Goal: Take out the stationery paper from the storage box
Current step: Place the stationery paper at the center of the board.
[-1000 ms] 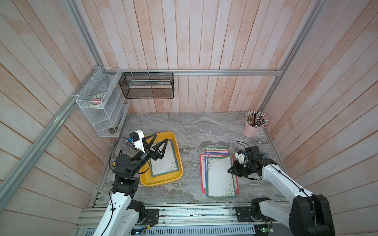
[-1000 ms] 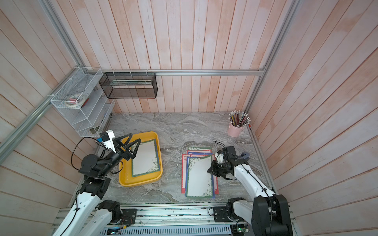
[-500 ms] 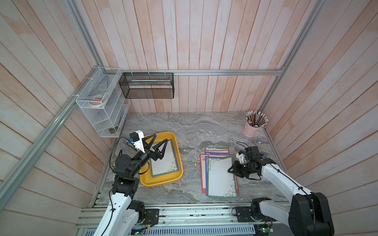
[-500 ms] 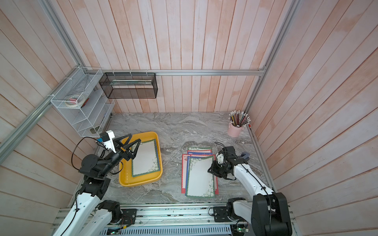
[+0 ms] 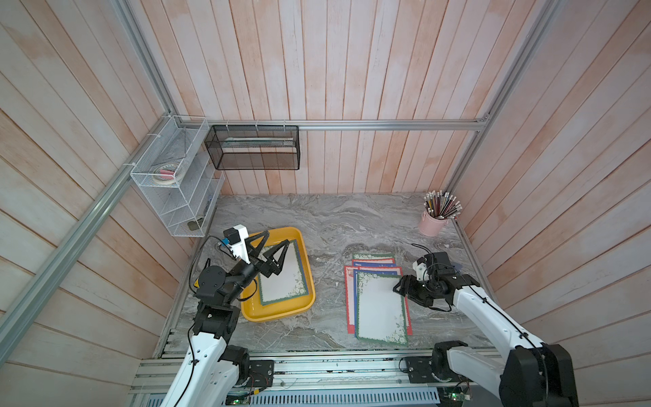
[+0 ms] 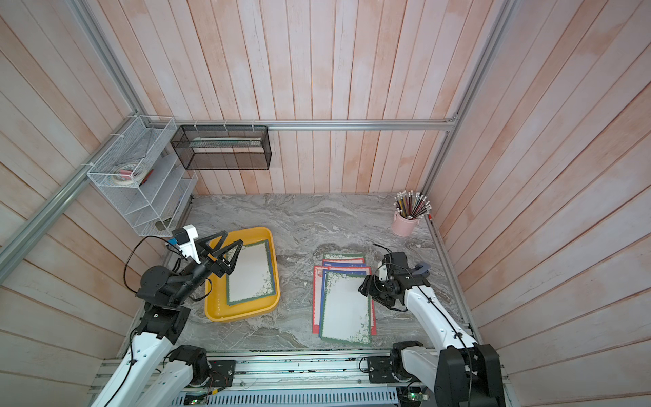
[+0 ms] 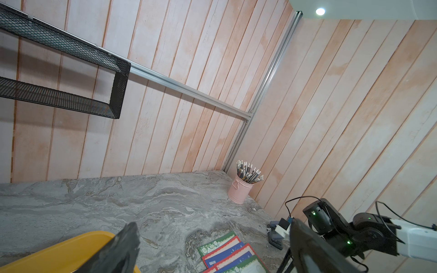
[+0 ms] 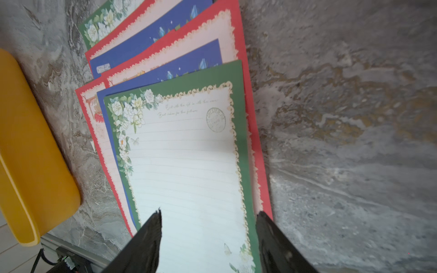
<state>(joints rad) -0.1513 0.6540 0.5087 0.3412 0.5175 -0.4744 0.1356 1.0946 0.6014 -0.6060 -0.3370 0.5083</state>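
On the table (image 5: 334,225), sheets (image 5: 380,306) lie piled; others remain in the box (image 5: 278,314); left tool (image 5: 279,238) and right tool (image 8: 208,215) gape empty.

Both top views look down; right wrist faces stationery paper (image 8: 189,165) closely.

We are in a robot lab cell dressed as a desk nook: plank walls (image 5: 352,70), aluminium frame (image 5: 387,124), marble-look top (image 5: 334,218), pencil cup (image 5: 432,225), wire rack (image 5: 176,197), mesh basket (image 5: 253,149), left arm (image 5: 211,282) and right arm (image 5: 493,313) on a base rail (image 5: 334,366).
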